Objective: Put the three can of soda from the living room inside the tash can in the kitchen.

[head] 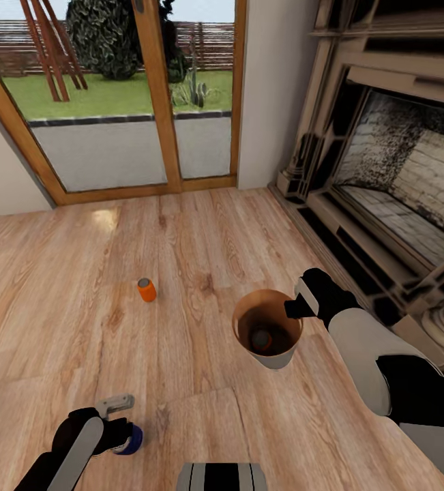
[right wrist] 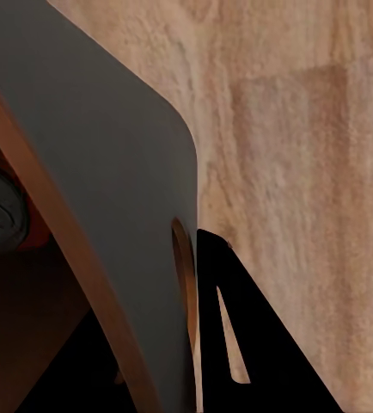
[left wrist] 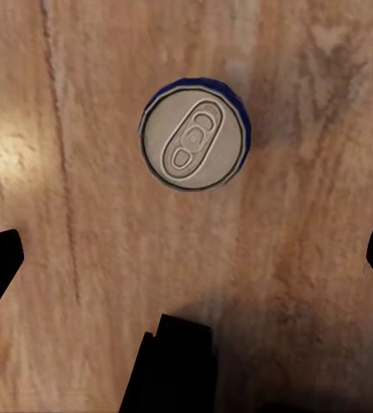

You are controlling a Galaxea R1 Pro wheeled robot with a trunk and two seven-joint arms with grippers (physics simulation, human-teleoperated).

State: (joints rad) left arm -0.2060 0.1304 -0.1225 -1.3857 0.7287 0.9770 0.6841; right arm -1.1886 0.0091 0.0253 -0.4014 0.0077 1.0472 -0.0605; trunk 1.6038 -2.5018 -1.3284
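So the left hand [left wrist: 186, 258] is hanging straight over the dark blue soda can [left wrist: 195, 133], fingers spread wide apart with nothing between them. The can stands upright on the wood floor [head: 201, 245], grey top facing up at the wrist camera. Looks to me like a lineup for a top-down grab: the can isn't quite centred between the fingers yet, so I'd guess a small nudge before dropping.

The right hand [head: 295, 308] is pinched shut on the rim of the trash can [head: 268, 330], one finger inside the wall and one outside. The bin seems to be held near the cans so they can go straight in, saves trips I guess. One orange can [head: 261, 339] is already lying at the bottom.

The other orange can [head: 146, 289] stands on the floor, well apart from both hands, towards the glass doors [head: 133, 102]. Fireplace [head: 392, 170] is off to the right.
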